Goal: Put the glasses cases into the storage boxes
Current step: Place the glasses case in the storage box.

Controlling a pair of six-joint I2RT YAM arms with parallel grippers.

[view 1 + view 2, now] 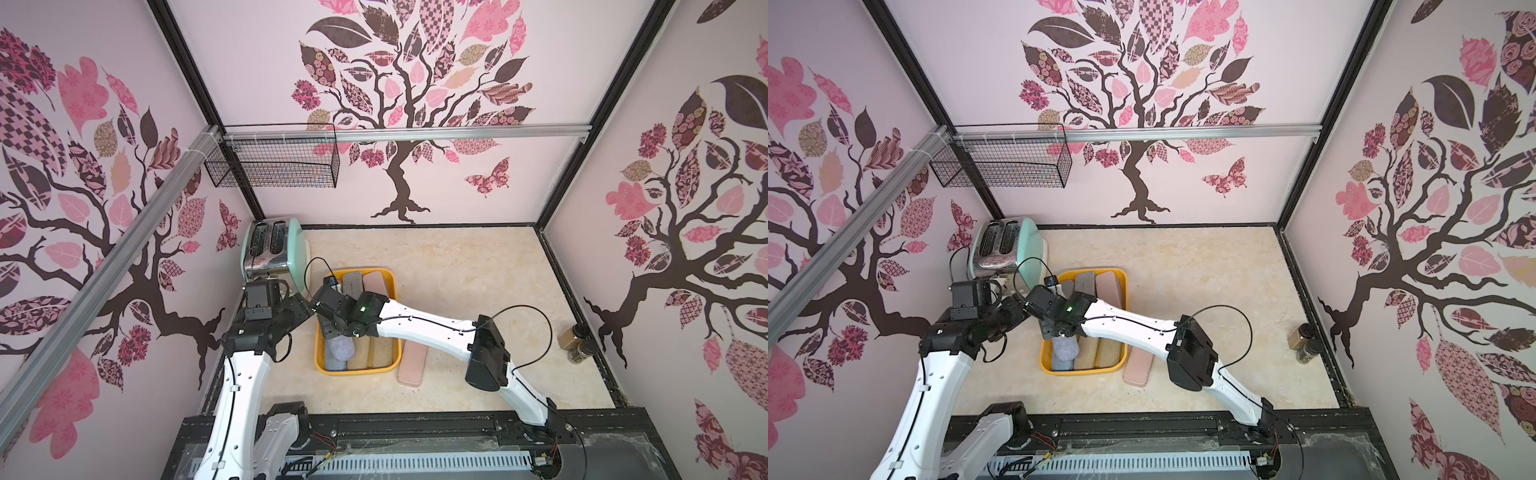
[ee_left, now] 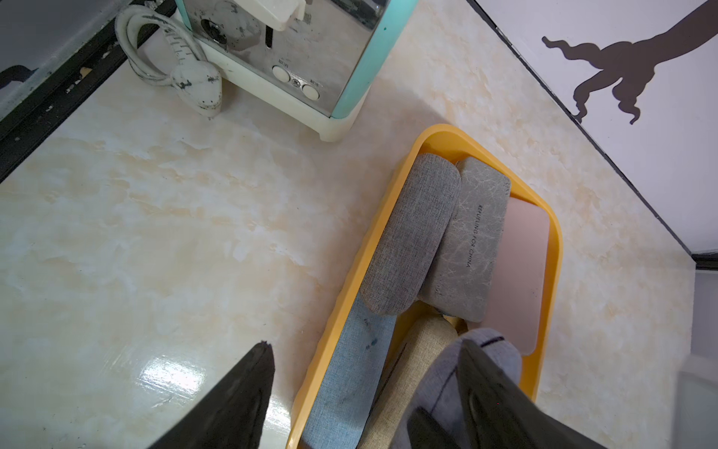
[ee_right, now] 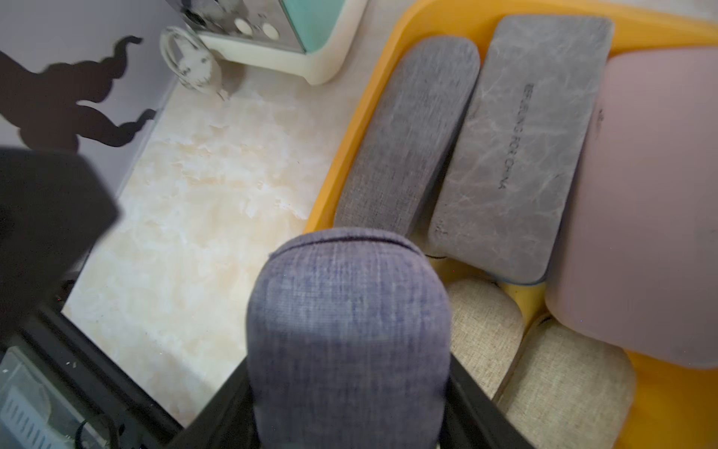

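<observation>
Jaws, right gripper [image 3: 349,392]: closed on both sides of lavender case [image 3: 349,322], holding it over the tray's near-left part.
Jaws, left gripper [image 2: 365,346]: spread wide, gripping nothing; one finger over bare table [image 2: 155,233], the other beside the lavender case.
Yellow tray [image 1: 358,371]: on the left part of the table, just right of toaster [image 1: 270,249].
Far half of tray: grey fabric case [image 2: 412,233], grey marbled case [image 2: 470,241], pink case [image 2: 520,272], side by side.
Near half of tray: blue case [image 2: 349,373], tan case [image 3: 481,326], second tan case [image 3: 567,385].
Outside tray: second pink case [image 1: 412,359], flat on table, just beside the right rim.
</observation>
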